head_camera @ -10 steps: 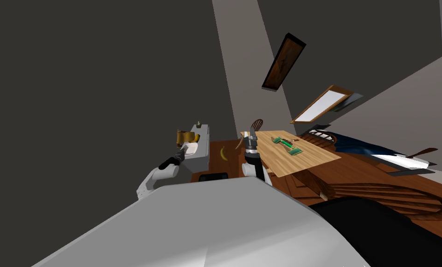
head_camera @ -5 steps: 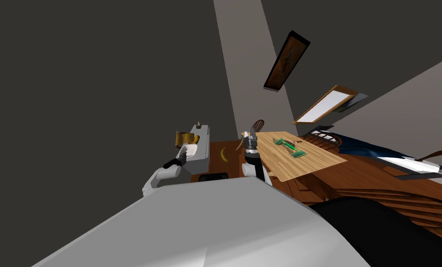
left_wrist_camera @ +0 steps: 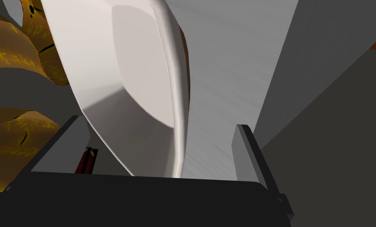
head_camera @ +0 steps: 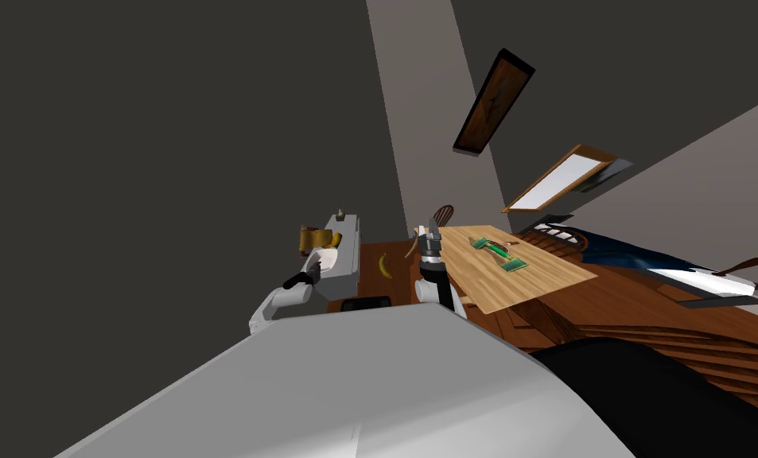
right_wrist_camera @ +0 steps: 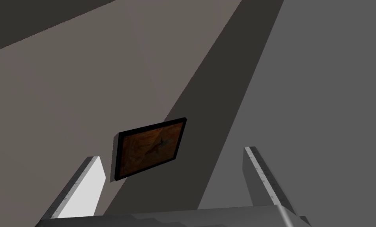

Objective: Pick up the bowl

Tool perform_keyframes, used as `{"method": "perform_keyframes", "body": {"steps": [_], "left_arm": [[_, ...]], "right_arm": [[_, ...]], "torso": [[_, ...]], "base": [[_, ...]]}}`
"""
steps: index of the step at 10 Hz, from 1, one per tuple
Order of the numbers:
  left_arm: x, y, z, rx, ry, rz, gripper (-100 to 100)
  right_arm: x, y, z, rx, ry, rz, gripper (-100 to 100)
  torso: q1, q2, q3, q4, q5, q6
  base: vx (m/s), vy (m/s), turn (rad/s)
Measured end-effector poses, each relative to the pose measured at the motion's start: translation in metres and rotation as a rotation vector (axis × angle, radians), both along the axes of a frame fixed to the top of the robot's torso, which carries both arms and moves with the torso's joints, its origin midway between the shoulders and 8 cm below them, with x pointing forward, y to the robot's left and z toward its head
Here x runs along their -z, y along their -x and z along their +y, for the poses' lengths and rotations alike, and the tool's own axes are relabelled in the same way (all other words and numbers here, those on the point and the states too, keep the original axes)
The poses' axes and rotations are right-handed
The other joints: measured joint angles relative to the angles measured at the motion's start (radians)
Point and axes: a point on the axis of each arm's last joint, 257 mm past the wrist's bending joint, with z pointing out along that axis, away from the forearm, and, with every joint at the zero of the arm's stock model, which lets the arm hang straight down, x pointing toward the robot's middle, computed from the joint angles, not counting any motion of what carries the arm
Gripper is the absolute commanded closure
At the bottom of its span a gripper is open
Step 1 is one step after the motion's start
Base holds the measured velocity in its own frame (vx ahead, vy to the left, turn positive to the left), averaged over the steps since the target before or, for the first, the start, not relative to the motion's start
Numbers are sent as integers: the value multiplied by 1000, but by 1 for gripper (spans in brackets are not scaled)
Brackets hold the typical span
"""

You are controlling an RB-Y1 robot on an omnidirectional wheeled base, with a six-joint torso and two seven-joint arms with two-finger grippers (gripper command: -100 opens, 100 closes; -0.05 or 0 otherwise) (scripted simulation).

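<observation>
**Bowl** [left_wrist_camera: 135, 79]: plain white, shallow. It sits at the near end of the grey bench [head_camera: 348, 253], just beside a brown object with yellow markings [left_wrist_camera: 9, 134].

**Left tool** [left_wrist_camera: 157, 122]: at the bowl, low over the bench top. Its fingers [left_wrist_camera: 244, 153] are spread wide with the bowl's rim between them. One finger is on the bowl's side and the other is over bare grey bench. It grips nothing, and whether either finger touches the bowl cannot be told.

**Right tool** [head_camera: 430, 229]: raised upright at the near corner of the wooden bench [head_camera: 544, 274]. Its fingers are apart and it holds nothing.

**Wooden bench**: light wood, carrying flat green items [head_camera: 496, 253]. A wooden chair [head_camera: 442, 213] stands at its far end.

**Banana** [head_camera: 383, 265]: yellow, lying on the brown floor between the two benches.

**Small dark object** [head_camera: 340, 215]: at the far end of the grey bench, well apart from the bowl.
</observation>
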Motion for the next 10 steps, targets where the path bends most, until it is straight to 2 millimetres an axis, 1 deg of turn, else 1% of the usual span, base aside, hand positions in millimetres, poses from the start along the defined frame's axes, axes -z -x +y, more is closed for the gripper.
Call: {"method": "perform_keyframes", "body": {"steps": [1,5,6,7,9,10], "left_arm": [[0,0,0,0,0,-2,100],[2,1,0,-1,0,3,100],[2,1,0,-1,0,3,0],[2,1,0,-1,0,4,100],[-8,2,0,2,-1,-2,100],[-8,2,0,2,0,0,0]], "right_arm": [[0,0,0,0,0,0,0],[0,0,0,0,0,0,0],[0,0,0,0,0,0,0],[0,0,0,0,0,0,0],[0,0,0,0,0,0,0],[0,0,0,0,0,0,0]], "torso": [[0,1,1,0,0,0],[-1,3,2,2,-1,0],[-1,3,2,2,-1,0],[-2,4,3,2,-1,0],[-3,7,5,3,-2,0],[-2,6,5,3,-1,0]], "base": [[0,0,0],[0,0,0],[0,0,0],[-25,-10,7],[-35,-7,8],[0,0,0]]}}
